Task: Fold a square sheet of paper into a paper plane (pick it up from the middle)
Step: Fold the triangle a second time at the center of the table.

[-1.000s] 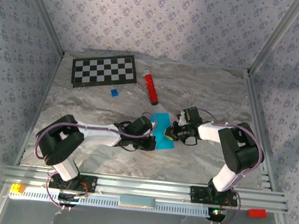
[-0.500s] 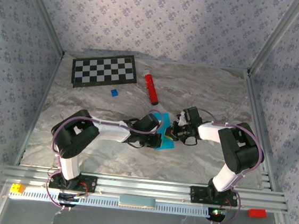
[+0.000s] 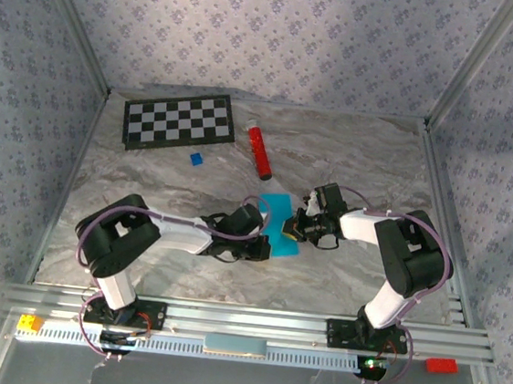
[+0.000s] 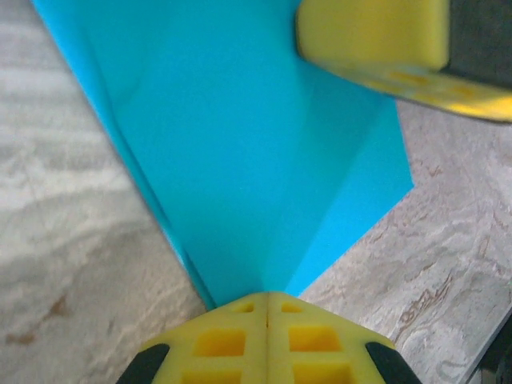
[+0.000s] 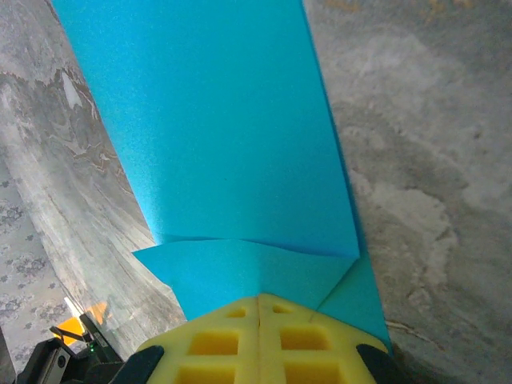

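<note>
The square sheet of paper (image 3: 279,208) lies part-folded on the marble table (image 3: 361,157), bright cyan, between my two grippers. My left gripper (image 3: 262,237) is shut at its near-left side. In the left wrist view the shut tips (image 4: 268,298) sit at a pointed corner of the paper (image 4: 256,152), with creased facets fanning away. My right gripper (image 3: 298,226) is shut at the paper's right edge. In the right wrist view its shut tips (image 5: 259,300) rest over a small folded flap of the paper (image 5: 216,144). The right gripper's yellow finger (image 4: 372,32) shows in the left wrist view.
A checkerboard mat (image 3: 178,120) lies at the back left, with a red cylinder (image 3: 260,151) and a tiny dark-blue block (image 3: 196,159) beside it. On the front rail sit a yellow block (image 3: 30,323) and a red block (image 3: 441,365). Patterned walls enclose the table.
The left arm pushed its gripper in over the paper, then drew back toward the near left. The paper's outline shifted slightly. The right arm has stayed put.
</note>
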`<action>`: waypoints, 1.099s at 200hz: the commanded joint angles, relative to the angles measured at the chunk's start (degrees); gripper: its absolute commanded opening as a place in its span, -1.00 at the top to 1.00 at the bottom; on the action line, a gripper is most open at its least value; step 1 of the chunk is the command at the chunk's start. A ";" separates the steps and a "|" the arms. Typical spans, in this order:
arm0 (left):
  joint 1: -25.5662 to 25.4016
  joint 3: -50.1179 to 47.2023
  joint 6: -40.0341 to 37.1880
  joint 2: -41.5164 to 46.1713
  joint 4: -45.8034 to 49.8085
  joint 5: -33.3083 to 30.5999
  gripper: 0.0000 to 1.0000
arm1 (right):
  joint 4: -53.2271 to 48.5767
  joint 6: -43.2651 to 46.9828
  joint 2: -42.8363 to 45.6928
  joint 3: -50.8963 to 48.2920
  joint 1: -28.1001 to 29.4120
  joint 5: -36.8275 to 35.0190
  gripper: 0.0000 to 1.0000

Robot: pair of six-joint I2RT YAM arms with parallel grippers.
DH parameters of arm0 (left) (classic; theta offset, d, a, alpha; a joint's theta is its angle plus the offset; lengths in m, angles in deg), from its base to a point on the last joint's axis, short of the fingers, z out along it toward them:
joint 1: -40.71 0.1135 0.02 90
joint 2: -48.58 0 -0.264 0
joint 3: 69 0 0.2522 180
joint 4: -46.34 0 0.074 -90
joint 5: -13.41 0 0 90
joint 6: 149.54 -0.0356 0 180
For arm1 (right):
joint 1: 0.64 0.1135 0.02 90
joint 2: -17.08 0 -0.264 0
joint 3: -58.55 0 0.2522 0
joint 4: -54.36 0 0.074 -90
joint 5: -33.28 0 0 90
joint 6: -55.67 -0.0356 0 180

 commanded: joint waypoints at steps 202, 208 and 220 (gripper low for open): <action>3.03 8.45 -1.00 -7.82 7.74 -0.07 1.00 | -2.81 -0.84 -0.19 -1.92 -1.13 -2.76 1.00; 2.70 7.48 -0.82 -7.72 7.55 -0.32 1.00 | -2.59 -0.87 0.27 -1.94 -1.08 -2.50 0.99; 2.18 5.73 -0.55 -7.41 7.31 -0.65 1.00 | -2.25 -0.99 1.69 -1.89 -1.12 -2.35 0.98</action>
